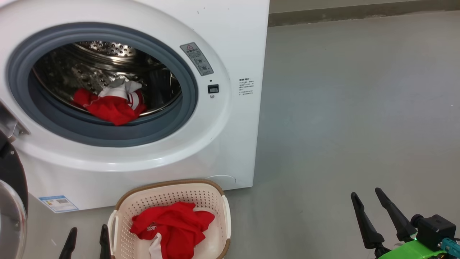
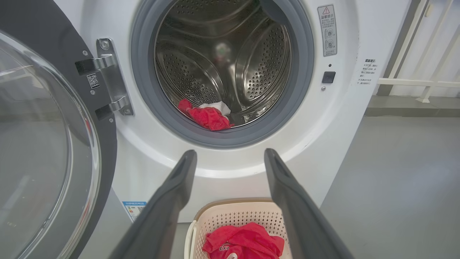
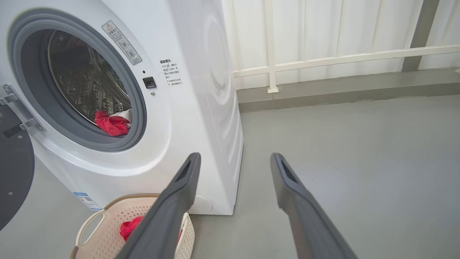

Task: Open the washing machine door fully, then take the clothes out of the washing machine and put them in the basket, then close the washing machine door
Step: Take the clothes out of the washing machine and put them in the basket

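Note:
The washing machine (image 1: 230, 43) stands with its door (image 2: 43, 144) swung wide to the left on its hinge. In the steel drum lies a red and white garment (image 1: 111, 106), near the front lip of the grey gasket. Directly below the opening, the cream basket (image 1: 172, 187) sits on the floor and holds another red garment (image 1: 172, 223). My left gripper (image 1: 89, 230) is open and empty just left of the basket, pointing at the drum (image 2: 230, 153). Well to the right of the machine, my right gripper (image 1: 366, 194) hangs open and empty above the floor (image 3: 235, 157).
Grey floor (image 1: 359, 108) stretches to the right of the machine. A low kerb and a white railing (image 3: 341, 57) run behind it. The open door's black rim (image 3: 14, 169) juts out at the machine's left, close to my left arm.

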`<state>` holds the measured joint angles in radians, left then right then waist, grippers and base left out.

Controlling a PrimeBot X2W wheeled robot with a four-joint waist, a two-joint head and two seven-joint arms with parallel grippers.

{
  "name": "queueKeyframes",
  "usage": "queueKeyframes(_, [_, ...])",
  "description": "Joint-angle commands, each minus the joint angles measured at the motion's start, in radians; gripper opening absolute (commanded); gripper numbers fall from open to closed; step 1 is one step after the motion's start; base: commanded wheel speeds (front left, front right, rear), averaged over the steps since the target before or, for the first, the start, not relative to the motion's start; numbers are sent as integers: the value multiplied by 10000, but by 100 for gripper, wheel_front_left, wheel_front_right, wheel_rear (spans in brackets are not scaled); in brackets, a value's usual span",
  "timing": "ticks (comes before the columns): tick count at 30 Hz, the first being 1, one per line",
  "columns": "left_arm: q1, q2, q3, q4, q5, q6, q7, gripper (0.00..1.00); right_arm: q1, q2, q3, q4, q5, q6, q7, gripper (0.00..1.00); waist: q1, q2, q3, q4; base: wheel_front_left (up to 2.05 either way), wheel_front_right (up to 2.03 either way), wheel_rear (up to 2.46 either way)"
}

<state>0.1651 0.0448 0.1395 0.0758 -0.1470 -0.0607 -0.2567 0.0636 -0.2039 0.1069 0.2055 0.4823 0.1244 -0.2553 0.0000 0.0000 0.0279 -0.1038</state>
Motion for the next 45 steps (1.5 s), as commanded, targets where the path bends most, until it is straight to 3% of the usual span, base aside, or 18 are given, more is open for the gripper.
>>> queueKeyframes(1, [-165, 55, 275, -322, -57, 75, -51, 100, -162, -171, 144, -264, -49, 63, -65, 100, 0, 0, 16, -1, 0, 0, 0])
queueKeyframes(16, [-1376, 65, -55, 104, 244, 67, -51, 100, -640, -6, 127, -390, -42, 63, -65, 100, 0, 0, 972, -59, 0, 0, 0])
queueKeyframes(32, [-6488, 996, -746, 3516, 1213, 321, 350, 100, -2025, 464, 367, -534, -7, 63, -65, 100, 0, 0, 3109, -257, 0, 0, 0])
queueKeyframes(45, [-9772, 1671, -1244, 6051, 1864, 682, 1693, 100, -2879, 833, 356, -569, 69, 63, -65, 100, 0, 0, 4286, -603, 0, 0, 0])
